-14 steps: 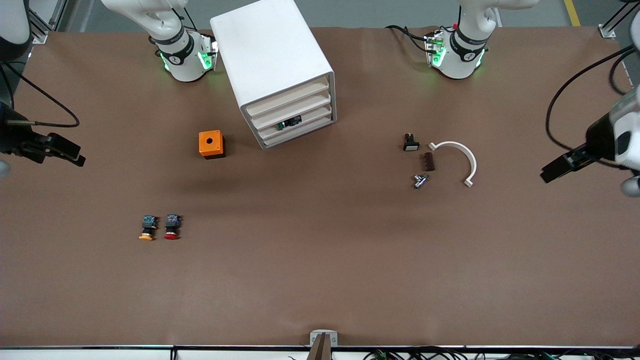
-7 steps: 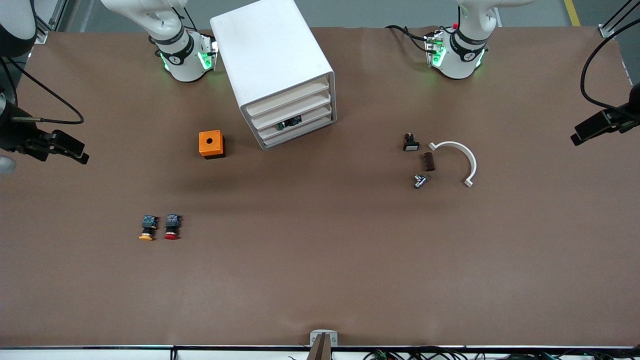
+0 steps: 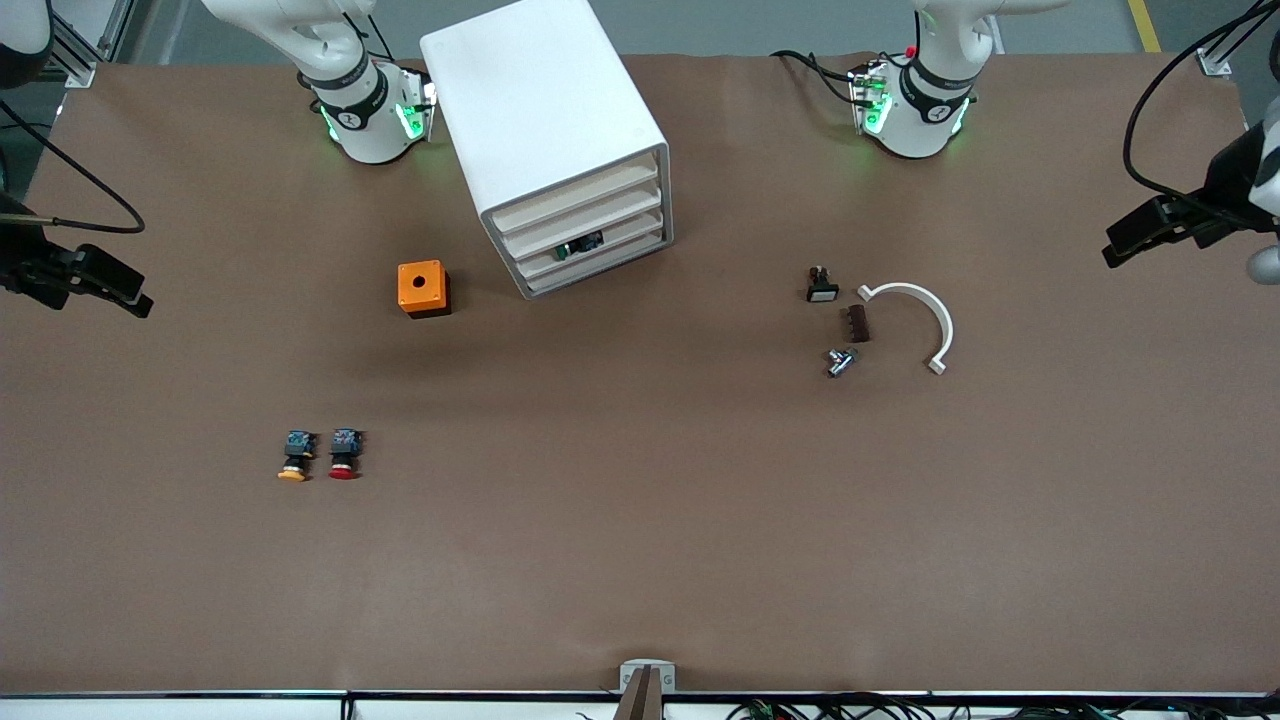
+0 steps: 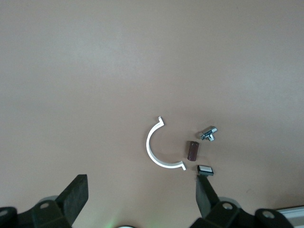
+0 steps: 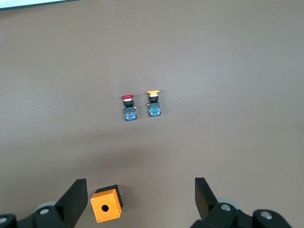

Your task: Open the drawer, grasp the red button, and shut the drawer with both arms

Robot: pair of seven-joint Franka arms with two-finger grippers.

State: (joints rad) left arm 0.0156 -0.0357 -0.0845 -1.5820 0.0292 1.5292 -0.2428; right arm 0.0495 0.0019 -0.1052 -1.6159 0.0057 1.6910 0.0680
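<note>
The white cabinet (image 3: 545, 120) stands near the arms' bases, and its three drawers (image 3: 590, 232) are pushed in. A small dark thing (image 3: 580, 245) shows between the lower drawer fronts. The red-capped button (image 3: 343, 454) lies on the table beside an orange-yellow-capped button (image 3: 293, 457). Both show in the right wrist view, the red-capped button (image 5: 128, 107) and the orange-yellow one (image 5: 153, 104). My right gripper (image 3: 135, 298) hangs open and empty over the right arm's end of the table; it also shows in the right wrist view (image 5: 140, 192). My left gripper (image 3: 1118, 247) hangs open and empty over the left arm's end; it also shows in the left wrist view (image 4: 141, 191).
An orange box with a round hole (image 3: 423, 288) sits beside the cabinet, toward the right arm's end. Toward the left arm's end lie a white curved piece (image 3: 935, 320), a white-faced black part (image 3: 822, 288), a brown block (image 3: 858, 323) and a metal piece (image 3: 840, 361).
My left gripper swung out toward the table's end, then came back in a little, ending closer to the bases. My right gripper drifted slightly toward its table end. Nothing on the table moved.
</note>
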